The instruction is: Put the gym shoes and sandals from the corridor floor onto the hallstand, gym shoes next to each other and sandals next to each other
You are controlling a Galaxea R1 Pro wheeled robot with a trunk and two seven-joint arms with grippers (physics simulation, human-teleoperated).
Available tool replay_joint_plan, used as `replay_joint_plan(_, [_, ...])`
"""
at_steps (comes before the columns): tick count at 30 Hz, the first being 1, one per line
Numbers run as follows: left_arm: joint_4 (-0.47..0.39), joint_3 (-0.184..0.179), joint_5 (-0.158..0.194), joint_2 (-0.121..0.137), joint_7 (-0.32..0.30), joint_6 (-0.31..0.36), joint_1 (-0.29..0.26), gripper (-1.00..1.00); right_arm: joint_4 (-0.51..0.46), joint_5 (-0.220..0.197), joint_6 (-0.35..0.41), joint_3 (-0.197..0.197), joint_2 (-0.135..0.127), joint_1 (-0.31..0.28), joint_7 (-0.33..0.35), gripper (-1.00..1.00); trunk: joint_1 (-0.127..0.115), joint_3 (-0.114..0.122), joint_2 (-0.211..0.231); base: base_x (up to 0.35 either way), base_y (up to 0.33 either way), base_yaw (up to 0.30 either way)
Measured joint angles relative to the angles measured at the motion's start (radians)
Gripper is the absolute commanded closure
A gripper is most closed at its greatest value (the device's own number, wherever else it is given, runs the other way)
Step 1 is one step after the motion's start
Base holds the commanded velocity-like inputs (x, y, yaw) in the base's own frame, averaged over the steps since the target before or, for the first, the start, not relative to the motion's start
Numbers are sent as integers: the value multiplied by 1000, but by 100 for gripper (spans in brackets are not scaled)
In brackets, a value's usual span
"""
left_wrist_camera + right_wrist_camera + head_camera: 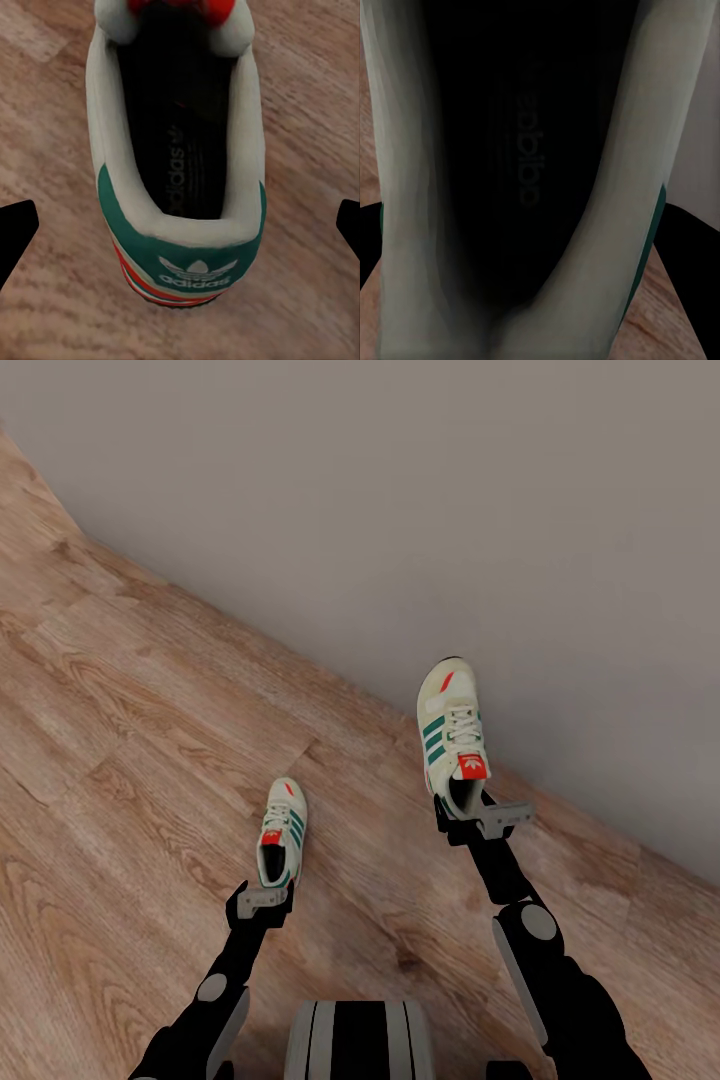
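At the heel of each gym shoe, there is a gripper, but only the right one carries its load clear of the corridor floor [150, 760]: the right gripper [478, 816] pinches the heel collar of the right-hand gym shoe [453, 735], raised high against the grey wall [450, 510], while the left gripper [266, 898] is open and empty behind the heel of the left-hand gym shoe [281, 832], lower and nearer the trunk. Seen from the left wrist, dark fingertips [16, 229] stand wide at either side of the green heel tab, so they are not pressed on the shoe. The right wrist looks straight into a dark shoe opening, its pale collar very close. Both arms reach forward and slightly outward, elbows bent, the right extended farther and higher. Judging from the task, the carry to the hallstand comes once both shoes are held; done well, it calls for steady, level wrists, so the heel-held shoes do not swing or slip, and for setting both down side by side on the rack.
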Motion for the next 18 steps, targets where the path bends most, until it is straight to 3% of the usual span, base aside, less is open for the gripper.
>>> replay_joint_plan(3, [0, 0, 0, 0, 0, 0, 0, -100, 0, 0, 0, 0, 0, 0, 0, 100, 0, -6, 0, 0, 0, 0])
replay_joint_plan(18, [-5, 1, 0, 0, 0, -13, 0, -100, 0, 0, 0, 0, 0, 0, 0, 100, 7, -88, -4, 0, 0, 0])
